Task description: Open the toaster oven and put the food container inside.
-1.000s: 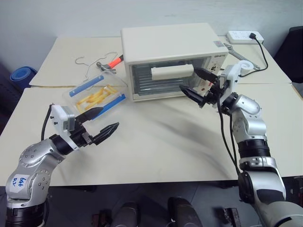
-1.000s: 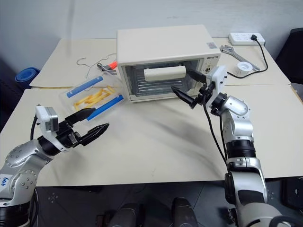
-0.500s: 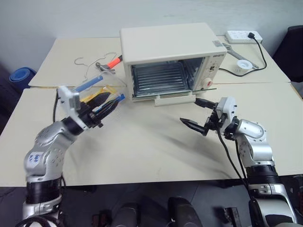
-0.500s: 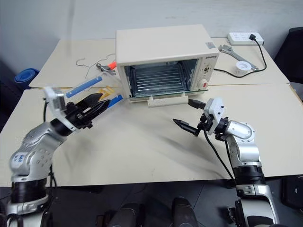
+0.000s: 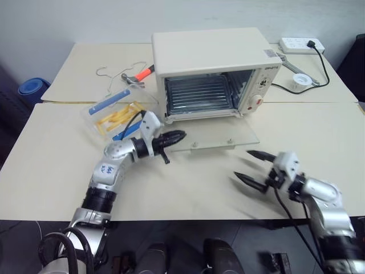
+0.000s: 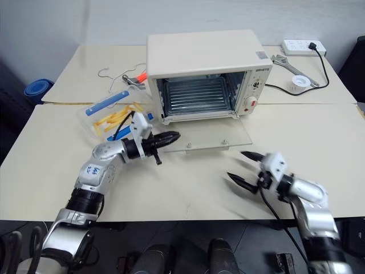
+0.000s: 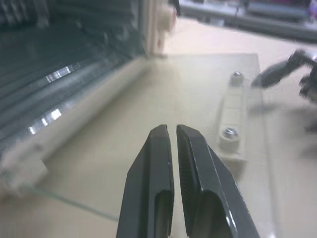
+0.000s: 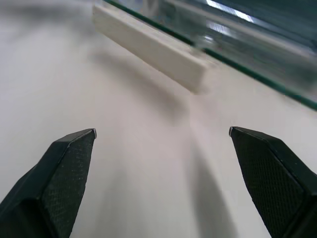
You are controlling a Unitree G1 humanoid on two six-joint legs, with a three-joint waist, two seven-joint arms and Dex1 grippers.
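With the glass door (image 5: 214, 137) swung down above the worktop (image 5: 51, 165), showing the toaster oven (image 5: 214, 71) standing open, boxy and cream-white, ribbed wire rack (image 5: 197, 94) exposed. Left arm reaching level across toward the door's near left corner, left end effector (image 5: 174, 136) pinched narrow, black tapered fingers (image 7: 163, 188) nearly touching, holding nothing, hovering just over the glass edge. Right arm lying low at the front right, right end effector (image 5: 251, 166) spread wide and empty, pointed tips aimed toward the cream bar handle (image 8: 148, 47), well short of it. Food container (image 5: 117, 114) resting left of the oven, clear plastic, blue clips, yellow strips inside, just behind the left forearm.
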